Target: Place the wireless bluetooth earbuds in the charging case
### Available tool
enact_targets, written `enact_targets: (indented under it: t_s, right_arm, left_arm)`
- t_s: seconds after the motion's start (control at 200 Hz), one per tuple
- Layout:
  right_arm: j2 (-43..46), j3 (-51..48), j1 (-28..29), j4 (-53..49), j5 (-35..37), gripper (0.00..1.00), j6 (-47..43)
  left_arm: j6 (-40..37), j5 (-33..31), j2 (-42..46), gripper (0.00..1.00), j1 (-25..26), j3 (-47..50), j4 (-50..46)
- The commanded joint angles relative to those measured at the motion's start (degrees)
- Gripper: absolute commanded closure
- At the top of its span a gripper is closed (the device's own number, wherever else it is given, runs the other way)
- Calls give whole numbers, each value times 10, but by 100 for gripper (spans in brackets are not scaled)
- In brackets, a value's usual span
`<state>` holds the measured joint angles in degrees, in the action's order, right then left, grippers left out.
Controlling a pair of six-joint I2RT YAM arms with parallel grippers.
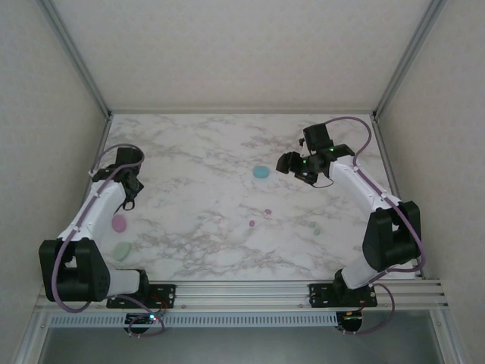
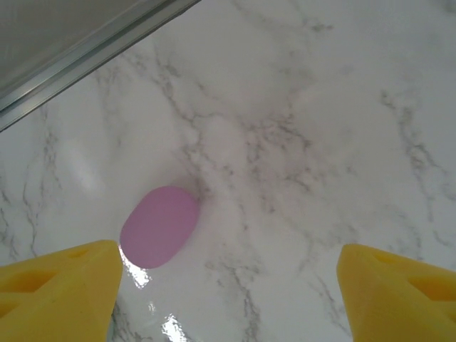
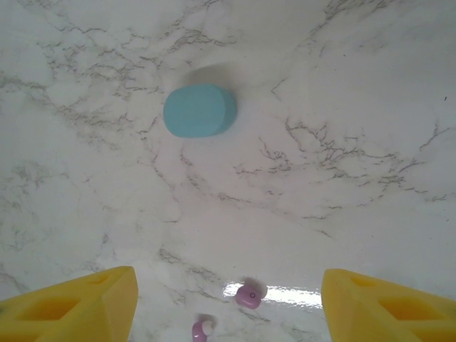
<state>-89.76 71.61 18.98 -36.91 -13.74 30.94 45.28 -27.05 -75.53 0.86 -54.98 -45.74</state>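
– Marble-veined tabletop between pale walls, evenly lit. How many cases were on it?
– Three, all lying flat and, as far as could be seen, closed. The teal case lay near the middle. The pink case and pale green case lay at the left edge, beside the left arm.
– Earbuds?
– Loose on the marble, none seated. The pink earbuds lay apart from each other, between the teal case and the near edge. Two pale earbuds, green or teal (too small to tell), sat close together to their right.
– Left gripper?
– The left gripper hung over the pink case, which sat just ahead of one finger. Its yellow fingers stood wide apart with nothing between them.
– Right gripper?
– The right gripper was likewise spread and empty, aimed down at the table. In its wrist view the teal case lay further out. The pink buds lay close in, between the two fingers, and untouched.
– Progress?
– Judged to be at the very start: no lid seen open, no bud lifted, no bud in a case.
– Remaining?
– By my reading, everything: open a case, pick up a tiny bud, match it by colour and seat it, then repeat for each pair.
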Motion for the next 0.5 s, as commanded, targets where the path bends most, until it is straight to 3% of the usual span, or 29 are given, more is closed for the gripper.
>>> enact_targets:
  t_s: [0.0,0.491]
  right_arm:
    - [3,-6,-2,-2,-19,30,12]
    - [-5,-17,-2,1,-28,30,24]
  left_arm:
    - [37,8,-10,20,-10,16,-21]
    - [36,12,-88,17,-55,45,-5]
